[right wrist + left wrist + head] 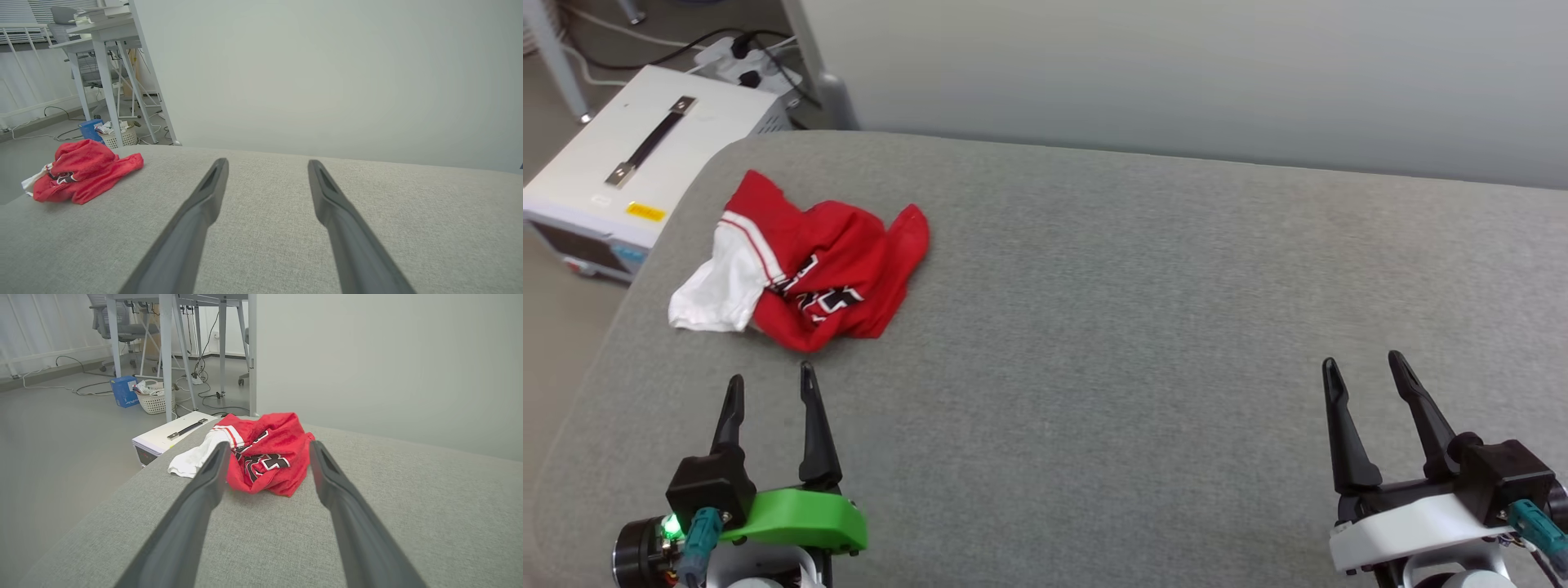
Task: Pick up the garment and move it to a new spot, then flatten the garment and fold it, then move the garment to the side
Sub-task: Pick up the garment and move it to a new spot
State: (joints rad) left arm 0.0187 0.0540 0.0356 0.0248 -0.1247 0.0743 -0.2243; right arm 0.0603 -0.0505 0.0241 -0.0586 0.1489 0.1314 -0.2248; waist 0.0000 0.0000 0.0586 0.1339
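- The left gripper (269,444) has its two dark fingers spread wide apart, nothing between them touching either one.
- The garment (278,465) lies crumpled just past the fingertips on the grey padded surface (408,506) — red cloth with black, white-outlined letters facing the claw, and a white sleeve spilling out beyond the left finger.
- A white box (163,437) (dark handle on its lid) stands off the surface's edge, beyond the left finger.
- Farther out that side: a white basket (157,402), a blue box (124,391), and grey table legs (165,355).
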